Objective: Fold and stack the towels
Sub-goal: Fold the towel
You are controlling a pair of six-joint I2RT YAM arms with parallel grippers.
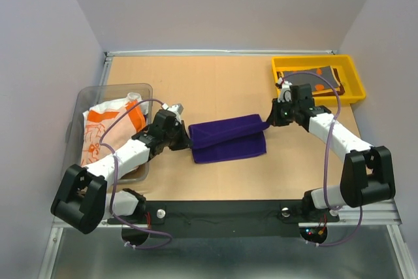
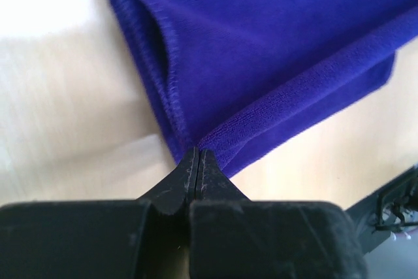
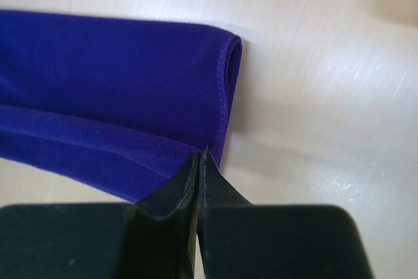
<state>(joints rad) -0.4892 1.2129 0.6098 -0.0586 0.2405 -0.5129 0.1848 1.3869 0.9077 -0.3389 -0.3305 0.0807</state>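
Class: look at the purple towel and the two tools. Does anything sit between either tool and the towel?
Nothing visible does. The left tool and right tool are each shut on a corner of the purple towel, at its opposite ends.

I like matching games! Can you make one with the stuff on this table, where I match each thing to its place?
Things:
1. purple towel
2. yellow tray
3. clear bin
4. patterned towel

Places:
A. far right corner of the table
B. inside the bin
C. left edge of the table
D. middle, pinched at each end by the left gripper and right gripper

Pairs: 1-D, 2-A, 3-C, 4-B
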